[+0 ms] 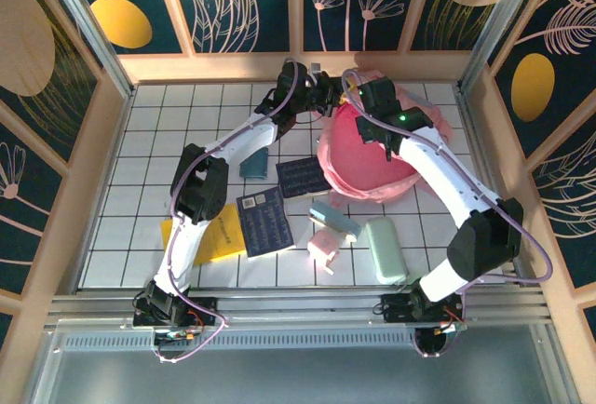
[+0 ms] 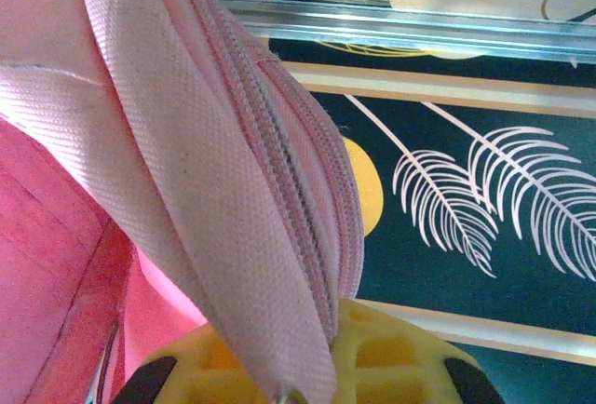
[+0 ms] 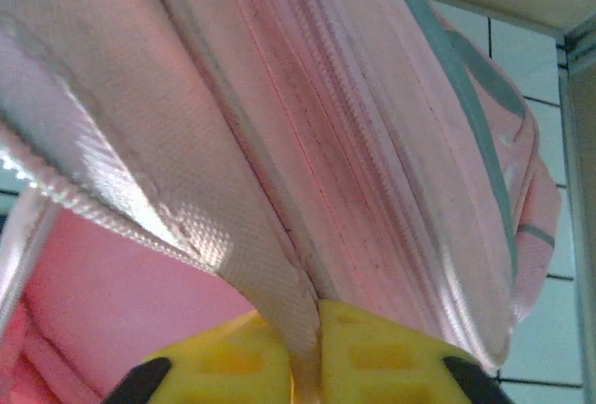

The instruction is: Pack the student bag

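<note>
We see the student bag (image 1: 365,157) lying on the far right part of the tiled worktop (image 1: 168,143), close to the back wall, its pink body bulging upward. Both arms reach over to its far rim, and from above the two grippers sit near each other there, the left one on the bag's left side.

In the left wrist view, our left gripper (image 2: 296,381) is clenched on a strip of the bag's pale pink fabric with a zip line running along it. The strip rises from between the yellow fingers (image 2: 391,353) and runs up and to the left, with darker pink bag cloth beside it.

In the right wrist view, our right gripper (image 3: 303,357) is likewise clamped on a fold of the bag's pink edge, which comes out of the narrow seam between its yellow fingers (image 3: 382,348) and spreads upward.

Nearer the arm bases lie a mint green case (image 1: 385,249), a small pink box (image 1: 326,244) and a dark blue booklet (image 1: 264,221), all well apart from either gripper.
</note>
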### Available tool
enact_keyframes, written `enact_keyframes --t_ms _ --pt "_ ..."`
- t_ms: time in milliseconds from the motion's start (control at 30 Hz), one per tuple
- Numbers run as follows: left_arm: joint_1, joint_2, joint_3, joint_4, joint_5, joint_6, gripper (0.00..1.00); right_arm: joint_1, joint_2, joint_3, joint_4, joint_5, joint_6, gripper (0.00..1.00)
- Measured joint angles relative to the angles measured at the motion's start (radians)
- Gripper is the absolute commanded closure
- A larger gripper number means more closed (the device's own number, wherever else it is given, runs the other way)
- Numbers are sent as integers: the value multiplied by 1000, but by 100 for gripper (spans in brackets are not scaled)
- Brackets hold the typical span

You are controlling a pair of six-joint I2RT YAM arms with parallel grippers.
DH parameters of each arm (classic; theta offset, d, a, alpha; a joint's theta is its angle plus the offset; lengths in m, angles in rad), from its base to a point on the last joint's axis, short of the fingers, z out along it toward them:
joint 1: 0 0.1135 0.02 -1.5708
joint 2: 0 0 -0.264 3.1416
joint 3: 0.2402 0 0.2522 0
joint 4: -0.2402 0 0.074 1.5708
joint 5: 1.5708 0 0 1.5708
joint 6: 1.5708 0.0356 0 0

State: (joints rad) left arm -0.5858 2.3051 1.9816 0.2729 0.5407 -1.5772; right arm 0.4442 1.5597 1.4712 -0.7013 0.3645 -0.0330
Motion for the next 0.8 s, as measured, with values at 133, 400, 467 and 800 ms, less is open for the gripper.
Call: enact_keyframes --t_ms 133,400,467,800 --pt "5 6 20 -27 -6 39 67 -24 16 29 -5 -29 19 100" --pt "8 5 215 -234 -79 308 2 -155 7 136 2 -121 117 100" --pt "13 -24 227 -276 -108 387 1 -195 7 181 1 -122 144 100" --pt "66 -415 -231 -224 -173 581 1 -316 1 235 -43 -206 325 100"
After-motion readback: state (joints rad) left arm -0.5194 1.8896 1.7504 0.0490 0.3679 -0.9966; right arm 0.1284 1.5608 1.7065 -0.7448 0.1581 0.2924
